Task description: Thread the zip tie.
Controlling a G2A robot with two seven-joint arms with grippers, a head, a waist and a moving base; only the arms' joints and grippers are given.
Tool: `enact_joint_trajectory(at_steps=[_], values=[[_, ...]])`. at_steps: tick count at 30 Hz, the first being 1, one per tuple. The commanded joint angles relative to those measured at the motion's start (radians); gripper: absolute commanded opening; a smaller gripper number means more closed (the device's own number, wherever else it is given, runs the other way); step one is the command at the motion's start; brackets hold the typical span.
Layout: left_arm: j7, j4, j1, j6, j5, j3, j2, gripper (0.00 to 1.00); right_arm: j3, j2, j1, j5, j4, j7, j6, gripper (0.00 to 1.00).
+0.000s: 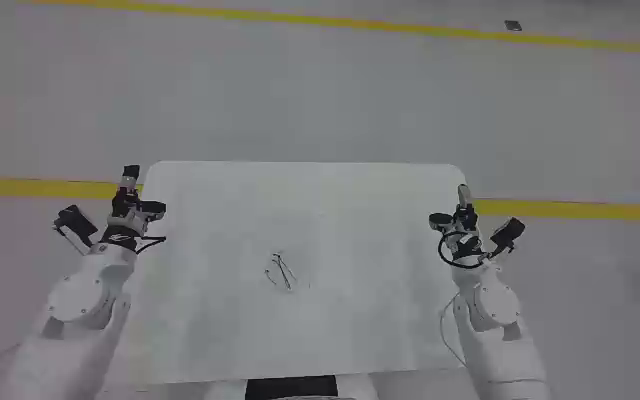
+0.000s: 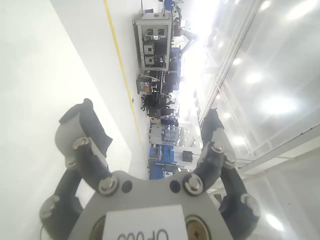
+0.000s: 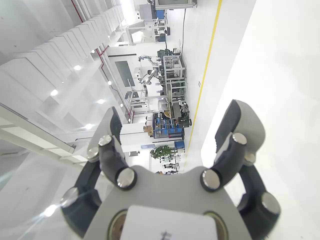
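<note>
Left jaws and right jaws gape wide, empty; zip tie (image 1: 282, 272) lies between, slanting far-left to near-right.

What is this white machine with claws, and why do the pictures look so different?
It is a robot with two arms. Each arm ends in a gripper, a claw with two fingers. The top view comes from a camera above the arms, looking down at the table; an arm stands at each side of it. The other two pictures come from cameras on the wrists, so you look along the claws into the room. The left gripper and the right gripper are both open and hold nothing. In the middle of the table lies a zip tie, touched by nothing.
</note>
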Motion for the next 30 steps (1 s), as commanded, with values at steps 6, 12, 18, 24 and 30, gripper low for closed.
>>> enact_joint_trajectory(at_steps=[6,12,18,24,30], values=[[-0.03,-0.021,-0.005,-0.02,0.033,0.003,0.002,1.0,0.0,0.0,0.0,0.0,0.0,0.0,0.0,1.0],[-0.155,-0.064,0.017,-0.007,0.189,0.006,0.013,1.0,0.0,0.0,0.0,0.0,0.0,0.0,0.0,1.0],[-0.203,-0.074,0.027,-0.003,0.242,0.013,0.017,1.0,0.0,0.0,0.0,0.0,0.0,0.0,0.0,1.0],[-0.203,-0.074,0.027,-0.003,0.242,0.013,0.017,1.0,0.0,0.0,0.0,0.0,0.0,0.0,0.0,1.0],[-0.329,-0.132,0.011,0.025,0.31,0.048,0.024,1.0,0.0,0.0,0.0,0.0,0.0,0.0,0.0,1.0]])
